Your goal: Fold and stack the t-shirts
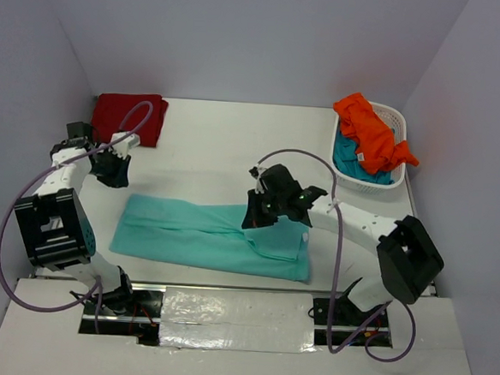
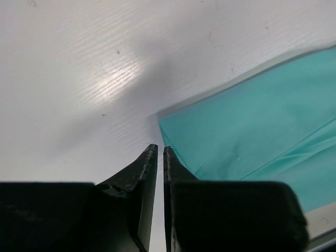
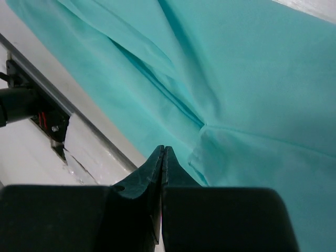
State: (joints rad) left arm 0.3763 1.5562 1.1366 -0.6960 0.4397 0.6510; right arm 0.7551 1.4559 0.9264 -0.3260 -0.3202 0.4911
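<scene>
The mint shirt (image 1: pixel 204 236) lies nearest the arms, folded lengthwise into a long band. The right gripper (image 3: pixel 161 152), jaws pressed together with no cloth visibly pinched, hangs over its right part. The left gripper (image 2: pixel 157 151), a slit apart and empty, sits off its far-left corner. The crosswise fold looks next (each must open and pinch an end). Beyond its left end rests the folded dark red shirt (image 1: pixel 128 117). Beyond its right end, the basket (image 1: pixel 398 121) holds the orange shirt (image 1: pixel 370 131) and teal shirt (image 1: pixel 348 158).

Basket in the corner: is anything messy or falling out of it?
Yes. The orange shirt is crumpled on top and spills over the basket's rim, with one end hanging outside on the right.
</scene>
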